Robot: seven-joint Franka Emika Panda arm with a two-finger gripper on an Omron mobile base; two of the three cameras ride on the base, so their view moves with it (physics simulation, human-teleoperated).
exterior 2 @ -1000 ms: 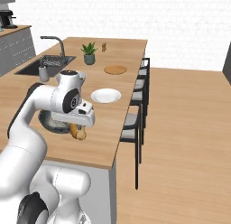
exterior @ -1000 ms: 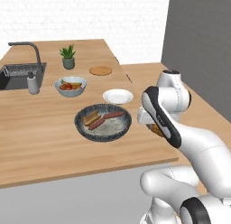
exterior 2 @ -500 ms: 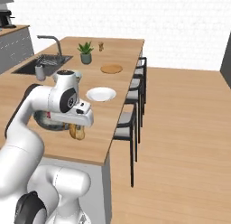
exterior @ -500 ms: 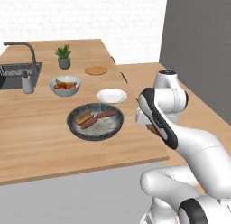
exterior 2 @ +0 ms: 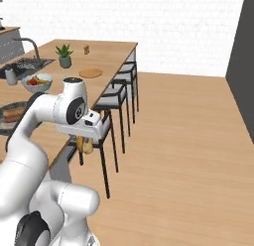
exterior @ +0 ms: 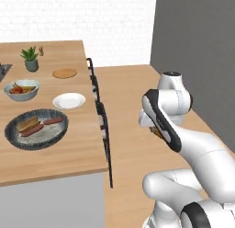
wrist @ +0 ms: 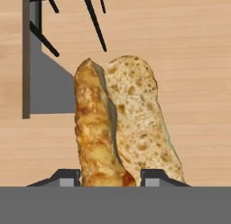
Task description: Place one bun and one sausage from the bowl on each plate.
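The jaws clench a split golden-brown crusty bun [wrist: 122,128] between them, hanging over the wooden floor [exterior 2: 188,141] beside the wooden surface [exterior: 69,144], well apart from the dark speckled bowl [exterior: 36,139].

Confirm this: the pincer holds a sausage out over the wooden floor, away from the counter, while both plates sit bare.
Wrong on one point: the pincer holds a split bun, not a sausage, as the hand view shows. The rest stands: it hangs over the wooden floor, away from the counter, and the white plate and tan plate sit bare.
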